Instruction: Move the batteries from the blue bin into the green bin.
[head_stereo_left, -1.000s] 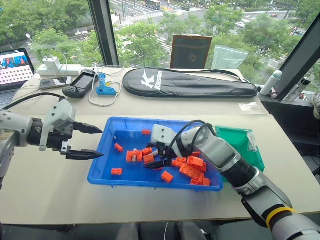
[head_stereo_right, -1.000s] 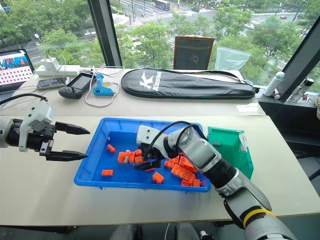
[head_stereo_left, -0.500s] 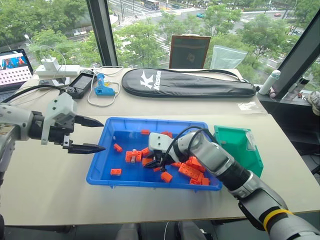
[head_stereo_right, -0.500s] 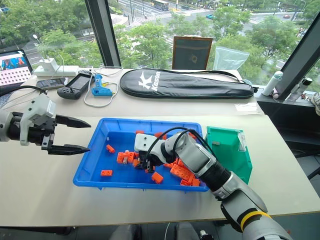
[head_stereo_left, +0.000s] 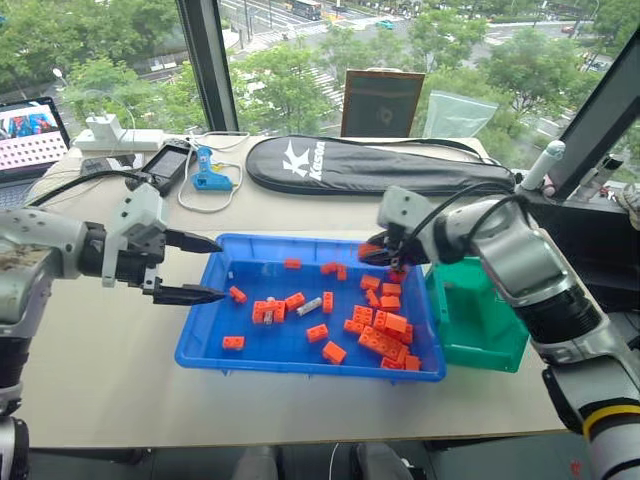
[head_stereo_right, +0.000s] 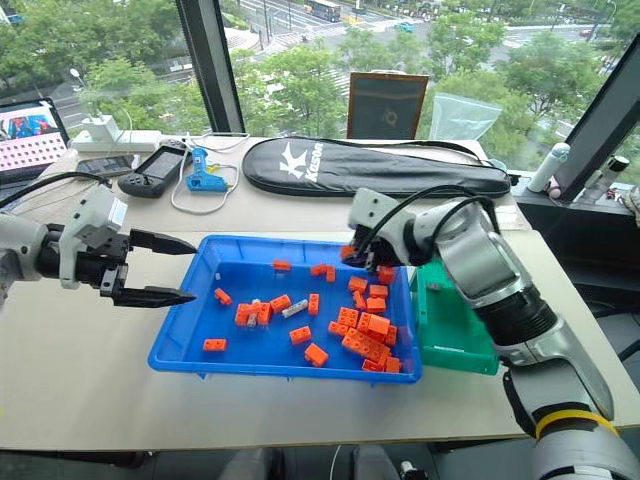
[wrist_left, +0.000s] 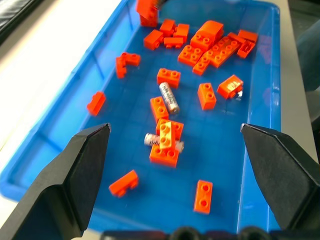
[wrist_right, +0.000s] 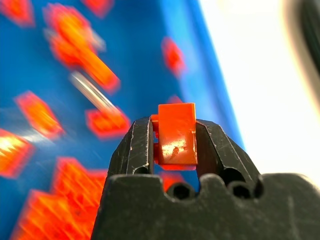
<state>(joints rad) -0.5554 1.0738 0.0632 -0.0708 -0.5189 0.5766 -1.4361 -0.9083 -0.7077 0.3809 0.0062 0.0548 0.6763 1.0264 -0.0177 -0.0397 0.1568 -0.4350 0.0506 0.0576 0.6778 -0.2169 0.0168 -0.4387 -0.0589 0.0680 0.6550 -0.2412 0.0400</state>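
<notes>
The blue bin (head_stereo_left: 200, 325) lies in the middle of the table with many orange bricks scattered in it. One silver battery (head_stereo_left: 309, 306) rests near its centre, seen also as the battery (wrist_left: 169, 97) in the left wrist view. A second battery (wrist_left: 150, 139) is partly covered by bricks. The green bin (head_stereo_left: 485, 325) stands against the blue bin's right side. My right gripper (head_stereo_left: 375, 254) hovers over the blue bin's far right corner, shut on an orange brick (wrist_right: 176, 134). Open and empty, my left gripper (head_stereo_left: 205, 268) hangs over the blue bin's left wall.
Behind the bins lie a black racket case (head_stereo_left: 375, 165), a game controller (head_stereo_left: 160, 168) and a blue gadget with a cable (head_stereo_left: 208, 178). A laptop (head_stereo_left: 30, 135) and a power strip (head_stereo_left: 115, 135) sit at the far left. A bottle (head_stereo_left: 541, 165) stands at the right.
My right gripper closed on an orange brick among the pile, lifted it and swung right toward the blue bin's far right corner. The left gripper stays open by the left wall.
</notes>
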